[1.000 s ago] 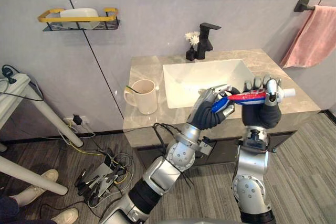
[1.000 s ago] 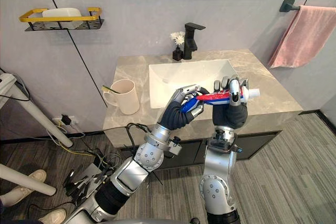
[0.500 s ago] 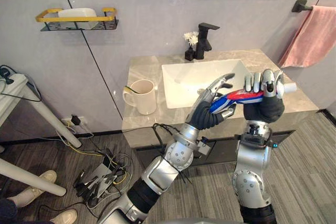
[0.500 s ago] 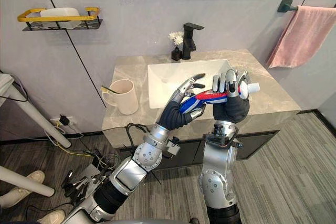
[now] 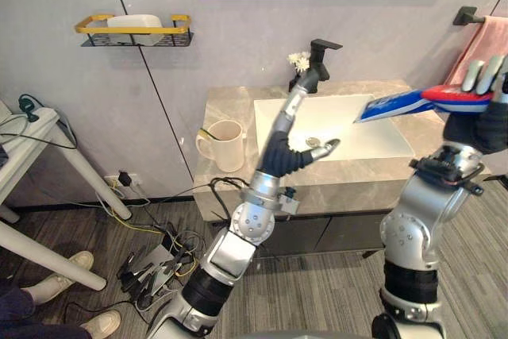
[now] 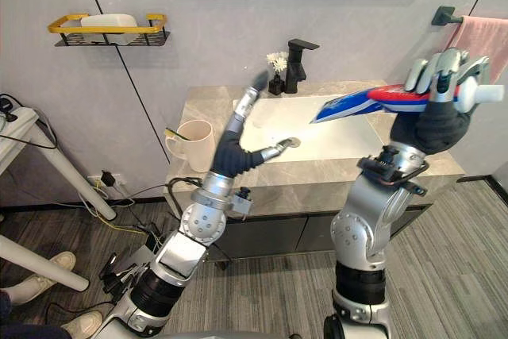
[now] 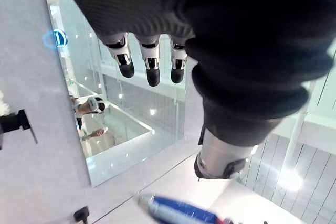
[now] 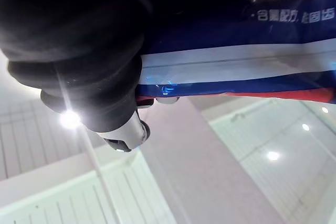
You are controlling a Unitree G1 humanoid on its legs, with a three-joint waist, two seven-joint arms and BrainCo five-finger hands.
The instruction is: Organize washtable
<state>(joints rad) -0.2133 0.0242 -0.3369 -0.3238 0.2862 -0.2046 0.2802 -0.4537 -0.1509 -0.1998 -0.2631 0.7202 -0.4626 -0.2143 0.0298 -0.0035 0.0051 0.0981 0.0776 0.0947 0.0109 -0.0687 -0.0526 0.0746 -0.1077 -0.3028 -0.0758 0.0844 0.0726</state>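
Toothpaste tube [image 6: 369,102], one, in right hand [image 6: 435,123]; mug [image 5: 227,145], one.

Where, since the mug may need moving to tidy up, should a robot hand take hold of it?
By the handle, coming from the robot's left: the mug stands upright with its handle turned away from the sink. A thin item leaning inside argues against a top grasp.

Surfaces we see
We note a glossy plastic tube [image 5: 397,105], a polished veined stone bench [image 5: 365,178], a smooth white basin [image 5: 373,136], a matt black tap [image 5: 317,57], a pink cloth towel [image 6: 484,33].
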